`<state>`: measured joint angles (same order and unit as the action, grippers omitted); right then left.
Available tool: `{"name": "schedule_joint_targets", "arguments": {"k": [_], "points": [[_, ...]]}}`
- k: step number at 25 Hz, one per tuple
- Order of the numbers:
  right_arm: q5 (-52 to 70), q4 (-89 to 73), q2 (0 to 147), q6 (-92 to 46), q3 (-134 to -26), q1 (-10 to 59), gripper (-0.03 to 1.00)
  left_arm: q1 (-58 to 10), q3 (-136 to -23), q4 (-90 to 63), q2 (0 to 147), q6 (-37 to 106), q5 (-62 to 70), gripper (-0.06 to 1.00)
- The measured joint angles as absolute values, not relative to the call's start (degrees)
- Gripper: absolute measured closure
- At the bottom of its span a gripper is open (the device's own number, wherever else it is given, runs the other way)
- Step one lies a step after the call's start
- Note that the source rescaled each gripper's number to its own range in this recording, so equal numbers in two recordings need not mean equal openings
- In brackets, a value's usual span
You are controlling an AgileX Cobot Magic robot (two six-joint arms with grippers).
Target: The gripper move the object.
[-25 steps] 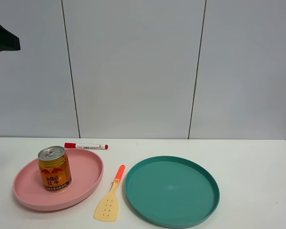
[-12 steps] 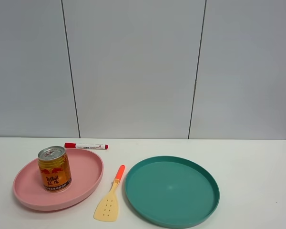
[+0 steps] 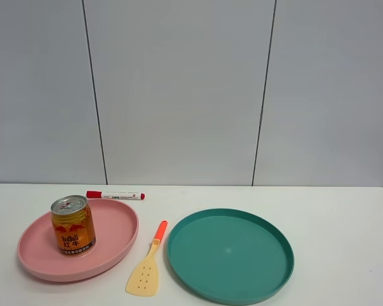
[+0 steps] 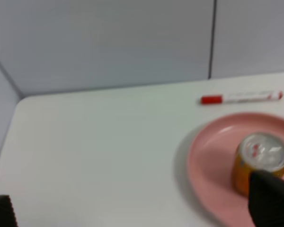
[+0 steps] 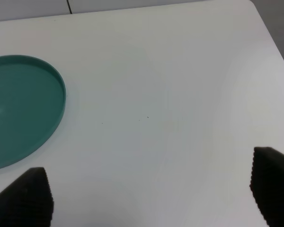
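Upright on the pink plate stands the gold-yellow can, toward the plate's left half in the exterior high view, its silver top up and its red lettering facing the camera; the plate rests on the white table at the left of that view; just behind the plate's far rim lies the white marker with its red cap pointing left, close to the rim though whether it touches cannot be told; a teal plate sits to the right of the pink one, and between the two lies the yellow spatula, orange handle pointing away toward the wall, blade near the front edge of the table; the spatula lies just beside the teal plate's rim; neither arm shows in the high view; the left gripper appears only in its wrist view, its two black fingertips far apart at the frame's edges, so the jaws are spread wide and grasp nothing; one fingertip overlaps the can's lower side in that picture, but contact cannot be told; the can's top is slightly blurred there; the right gripper hangs over bare table beside the teal plate, its ribbed fingertips likewise wide apart and empty, well away from the can
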<state>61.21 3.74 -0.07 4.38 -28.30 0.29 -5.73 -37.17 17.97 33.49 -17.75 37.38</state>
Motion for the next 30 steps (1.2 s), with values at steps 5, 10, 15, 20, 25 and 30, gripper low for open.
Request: {"name": "schedule_joint_targets", "arguments": {"k": [5,10,15,20,25,30], "points": [[61.2,3.7,-0.1,4.4,-28.3,0.3,-0.03,-5.7,-37.2,21.1,30.0,-17.7,46.4,-0.05],[61.2,3.7,-0.1,4.4,-28.3,0.3,-0.03,-5.7,-37.2,21.3,25.4,-17.7,50.3,-0.05],[61.2,3.7,-0.1,4.4,-28.3,0.3,-0.03,-5.7,-37.2,23.3,20.6,-17.2,58.1,-0.05],[61.2,3.7,-0.1,4.4,-28.3,0.3,-0.03,-5.7,-37.2,24.2,15.4,-16.7,60.9,-0.05],[61.2,3.7,-0.1,4.4,-28.3,0.3,-0.03,-5.7,-37.2,21.8,9.9,-16.7,63.2,-0.05],[61.2,3.7,-0.1,4.4,-28.3,0.3,-0.03,-5.7,-37.2,17.4,6.0,-16.6,66.2,-0.05]]}}
